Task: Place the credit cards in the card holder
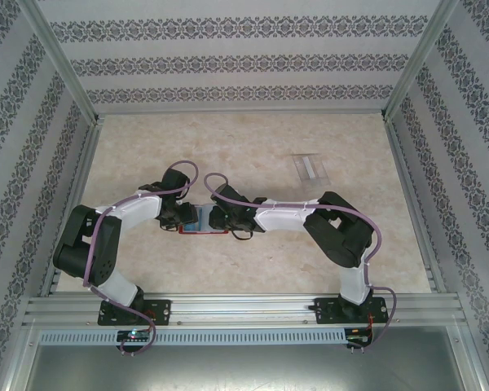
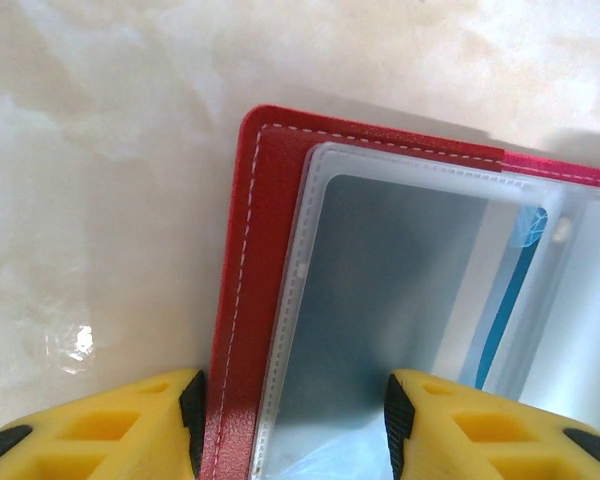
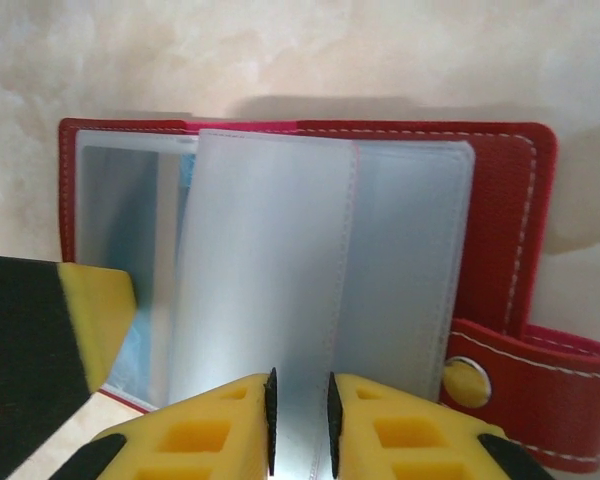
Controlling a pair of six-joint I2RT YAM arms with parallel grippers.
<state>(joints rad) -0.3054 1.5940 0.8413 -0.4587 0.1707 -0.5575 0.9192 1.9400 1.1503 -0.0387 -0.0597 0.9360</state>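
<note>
The red card holder point(image 1: 202, 229) lies open on the table between both grippers, its clear pockets facing up. My left gripper point(image 1: 182, 216) stands open over the holder's left end point(image 2: 265, 200). One pad sits beside the red edge, the other over a bluish-grey pocket point(image 2: 380, 300). My right gripper point(image 3: 300, 400) is narrowed onto a raised clear pocket leaf point(image 3: 270, 260) of the holder point(image 3: 500, 220), which fills the small gap between its pads. One clear plastic tray with a pale strip in it point(image 1: 310, 167) lies on the table, far right of both grippers.
The holder's strap with a yellowish snap point(image 3: 461, 380) sticks out to the right of the pockets. A thin blue stripe point(image 2: 505, 305) shows inside a pocket. Patterned walls with metal posts point(image 1: 65, 73) enclose the marbled table point(image 1: 253, 142). A finger of the left gripper point(image 3: 95, 310) shows left of the raised leaf.
</note>
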